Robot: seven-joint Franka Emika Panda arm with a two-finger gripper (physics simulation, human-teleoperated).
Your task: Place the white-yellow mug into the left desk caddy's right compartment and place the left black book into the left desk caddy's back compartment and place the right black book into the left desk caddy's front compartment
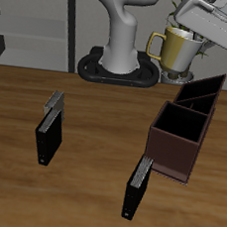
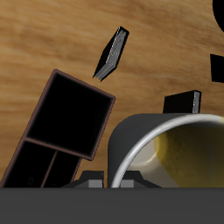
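Note:
My gripper (image 1: 197, 37) is shut on the rim of the white-yellow mug (image 1: 176, 49) and holds it high in the air, above and behind the back end of the left desk caddy (image 1: 171, 152). The mug also fills the near part of the wrist view (image 2: 175, 149). The caddy's square right compartment (image 1: 176, 125) is empty and also shows in the wrist view (image 2: 77, 114). The two narrow slots (image 1: 204, 92) are empty too. The left black book (image 1: 137, 186) stands just in front of the caddy. The right black book (image 1: 50, 130) stands farther off across the table.
The robot's base (image 1: 119, 64) stands at the table's back, beside the held mug. Light grey shelving (image 1: 31, 21) lies behind the table. In the wrist view a black book (image 2: 112, 54) stands on the wood beyond the caddy's square end.

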